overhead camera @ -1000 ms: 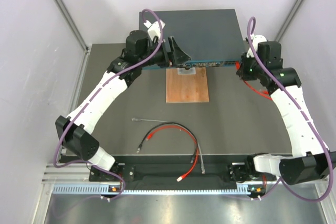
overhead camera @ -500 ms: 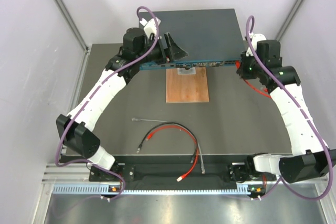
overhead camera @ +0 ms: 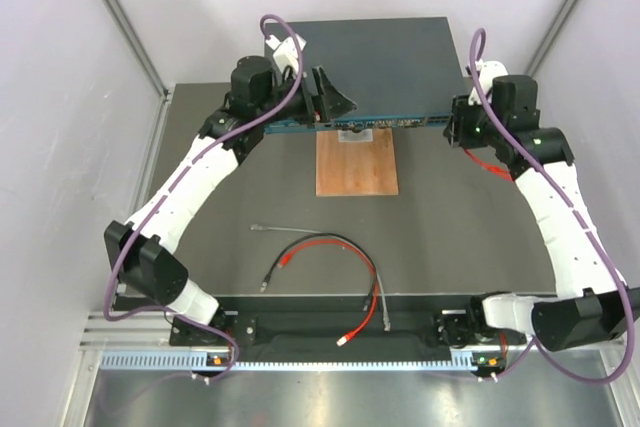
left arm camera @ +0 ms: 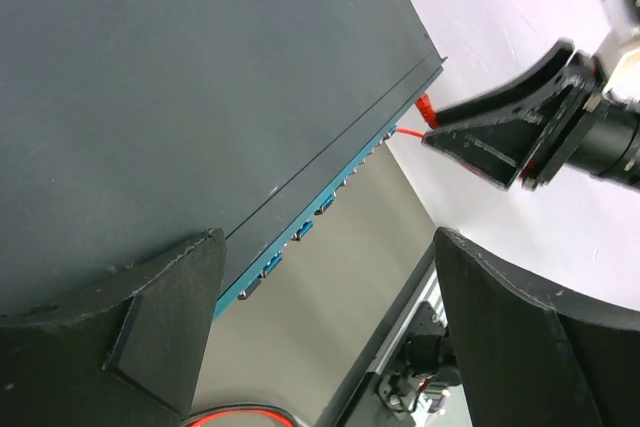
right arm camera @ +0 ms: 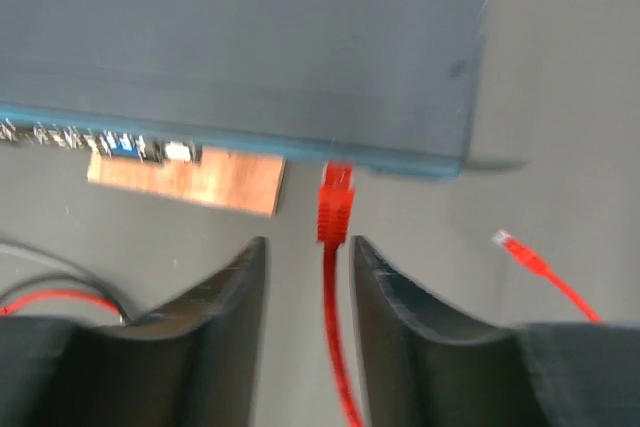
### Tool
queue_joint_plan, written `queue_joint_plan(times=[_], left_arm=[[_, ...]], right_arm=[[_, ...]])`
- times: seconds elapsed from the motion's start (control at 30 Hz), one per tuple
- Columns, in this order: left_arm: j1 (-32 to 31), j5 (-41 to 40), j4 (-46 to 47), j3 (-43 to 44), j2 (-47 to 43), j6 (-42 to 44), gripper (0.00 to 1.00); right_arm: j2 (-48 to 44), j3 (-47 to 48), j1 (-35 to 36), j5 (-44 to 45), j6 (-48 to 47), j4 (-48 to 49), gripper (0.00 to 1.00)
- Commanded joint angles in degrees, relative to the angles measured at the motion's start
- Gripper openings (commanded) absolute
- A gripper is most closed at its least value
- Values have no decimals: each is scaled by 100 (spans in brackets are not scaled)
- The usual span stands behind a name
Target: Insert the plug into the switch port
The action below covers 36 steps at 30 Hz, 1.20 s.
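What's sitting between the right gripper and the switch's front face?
The red plug, its tip at the switch's teal front, its cable leading back through the right gripper. The right wrist view shows it.

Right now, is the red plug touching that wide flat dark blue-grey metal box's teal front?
Touching: right wrist view shows the red plug meeting the dark blue-grey metal box at its teal front, no gap.

switch: dark blue-grey, teal front | plug: red | board: brown | table: dark grey
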Motion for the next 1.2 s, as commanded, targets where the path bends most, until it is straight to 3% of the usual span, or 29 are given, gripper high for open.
queue_joint_plan(times=[0.0,0.07,0.17,0.2,0.27,0.3,0.33,0.43,0.47,0.57,0.67,0.83,0.97,1.17], left_arm=[[57,264,346,-249,-417,274,91],[57,352,452,-399,-540,336,92],[57,641,576,-601,-839,643,94],[57,738,558,-645,-988,939,94],[57,1254,331,-777,-1155,1388,95],[57,1475,217,-821,-1313,1965,95],[57,1739,-193,-926,-1410,2301,94],[40,2338,-1134,-1172,-1814,3891,92],[-21,2391,-1904,-1208,-1920,4870,92],[-424,2094,-3452,-1418,-2271,6621,89],[-1161,1400,-3845,-1944,-2622,7409,83],[-2314,977,-3267,-3044,-2633,7833,71],[-3341,906,-2792,-3405,-2019,8236,63],[-4109,389,-1746,-3765,-1079,7668,54]], right_arm=[[-459,39,-177,-56,-175,1057,42],[-626,3,-239,-56,-219,855,47],[-898,-76,-389,-143,-298,504,66],[-969,-102,-450,-179,-524,433,76],[-1214,-164,-512,-310,-605,197,84],[-1303,-173,-556,-363,-693,125,96],[-1373,-173,-556,-520,-746,20,100],[-1628,-155,-574,-977,-930,-358,100],[-1751,-129,-582,-1100,-992,-446,100],[-1953,-76,-582,-1593,-1097,-859,100],[-2050,-32,-582,-2024,-1212,-1307,100],[-2068,-313,-582,-2490,-1133,-1782,100],[-2077,-507,-582,-2412,-1011,-1827,100],[-2016,-481,-582,-2165,-1255,-1888,100]])
